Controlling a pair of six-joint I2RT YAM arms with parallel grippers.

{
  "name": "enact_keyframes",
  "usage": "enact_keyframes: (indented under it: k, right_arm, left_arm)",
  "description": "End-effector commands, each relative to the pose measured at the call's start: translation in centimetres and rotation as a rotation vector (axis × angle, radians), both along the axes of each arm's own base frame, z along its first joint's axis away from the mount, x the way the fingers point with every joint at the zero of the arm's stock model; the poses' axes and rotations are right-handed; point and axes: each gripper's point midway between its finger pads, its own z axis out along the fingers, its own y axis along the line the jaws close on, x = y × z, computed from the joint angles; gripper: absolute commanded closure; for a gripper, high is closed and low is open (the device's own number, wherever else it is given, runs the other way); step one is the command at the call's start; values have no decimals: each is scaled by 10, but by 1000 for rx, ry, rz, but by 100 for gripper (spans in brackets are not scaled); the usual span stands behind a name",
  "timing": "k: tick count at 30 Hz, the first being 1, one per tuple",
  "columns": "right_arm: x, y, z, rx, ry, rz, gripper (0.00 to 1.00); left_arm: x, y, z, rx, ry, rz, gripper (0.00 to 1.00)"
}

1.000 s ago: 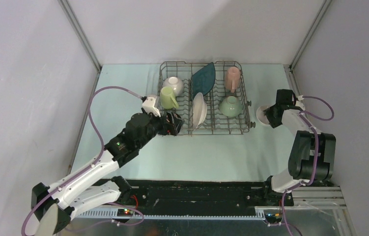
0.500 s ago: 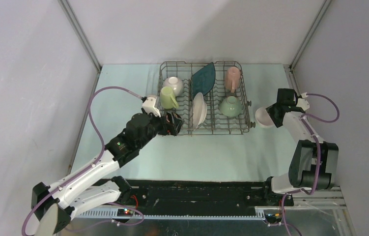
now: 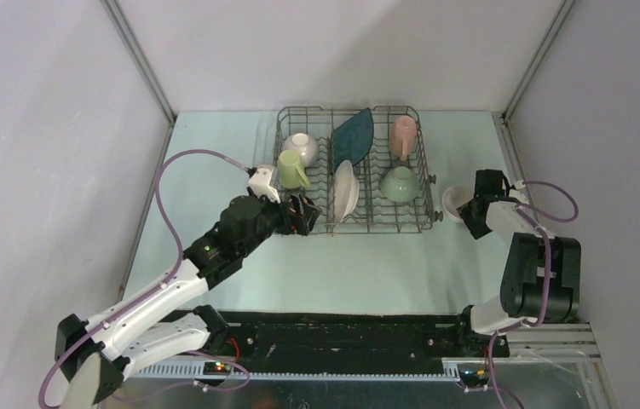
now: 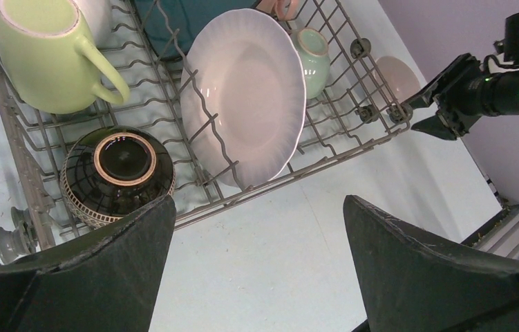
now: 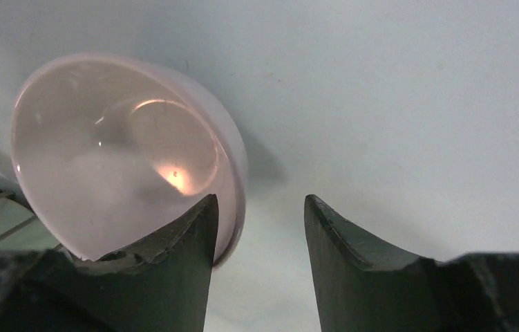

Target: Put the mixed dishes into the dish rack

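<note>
1. The dish rack stands at the far middle of the pale tabletop, and most of the dishes sit in it.
2. Along its far side stand the racked white bowl, the dark teal square plate on edge, and the pink mug.
3. Along its near side are the yellow-green mug, the white round plate upright between tines, and the pale green bowl.
4. The brown bowl lies upside down in the rack's near left corner, foot ring up.
5. The left pincer hovers just outside that corner, over the tabletop, its jaws spread wide and holding nothing. The brown bowl lies just beyond its left finger.
6. The loose white bowl is outside the rack, on the tabletop just beside the rack's right end. It stands upright with its mouth up.
7. The right pincer is low at the bowl's rim with its jaws apart and not clamped. One finger overlaps the bowl's mouth at its lower rim, and the other finger is outside the bowl over bare tabletop. A sliver of the rim shows in the gap between them.
8. Whether the bowl touches the rack cannot be told.
</note>
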Motion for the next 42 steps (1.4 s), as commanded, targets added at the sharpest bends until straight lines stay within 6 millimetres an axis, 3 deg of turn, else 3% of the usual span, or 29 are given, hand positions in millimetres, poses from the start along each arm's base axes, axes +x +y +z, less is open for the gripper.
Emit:
enact_keyframes:
  k: [1, 6, 11, 17, 18, 21, 22, 26, 29, 32, 33, 34, 35, 36, 38, 40, 41, 42]
  right_arm:
    - [17, 1, -7, 41, -46, -3, 51]
    - [17, -6, 7, 16, -81, -27, 85]
    - [5, -21, 40, -83, -127, -73, 92]
    - [-3, -21, 121, -307, -324, -20, 100]
    - [-3, -14, 142, -344, -390, -3, 100]
    - [-2, 6, 176, -417, -483, 132, 100]
    - [3, 22, 191, -399, -554, 202, 100]
    - [9, 82, 217, -342, -697, 540, 100]
    - [4, 116, 223, -276, -748, 651, 100]
    - [-3, 136, 218, -258, -734, 665, 100]
    - [-8, 151, 215, -245, -725, 696, 100]
    - [-9, 149, 215, -269, -715, 661, 100]
    - [-13, 164, 212, -262, -708, 692, 100]
    - [-14, 160, 212, -299, -698, 658, 100]
    - [-19, 170, 211, -331, -686, 639, 100]
    - [-25, 184, 212, -367, -682, 648, 100]
    - [-26, 179, 211, -411, -663, 611, 100]
    - [-27, 187, 212, -409, -660, 610, 100]
  left_arm:
    - [2, -4, 9, -45, -20, -8, 2]
    - [0, -3, 8, -45, -18, -9, 2]
    - [0, -2, 10, -52, -22, -4, 2]
    - [-1, -6, 16, -70, -29, -17, 2]
    - [-1, -7, 16, -72, -29, -22, 2]
    - [-1, -10, 16, -78, -29, -37, 2]
    - [-3, -14, 19, -86, -36, -60, 1]
    - [-9, -32, 35, -143, -109, -170, 2]
    - [-8, -46, 49, -182, -144, -221, 4]
    - [-6, -62, 61, -190, -149, -252, 5]
    - [-2, -69, 66, -190, -146, -256, 6]
    - [-1, -74, 65, -189, -131, -259, 6]
    - [3, -80, 70, -191, -127, -260, 8]
    - [5, -83, 69, -188, -113, -254, 10]
    - [13, -90, 78, -188, -109, -236, 19]
    - [20, -97, 73, -162, -97, -220, 20]
    - [20, -100, 73, -157, -95, -225, 21]
    - [22, -101, 74, -149, -96, -213, 21]
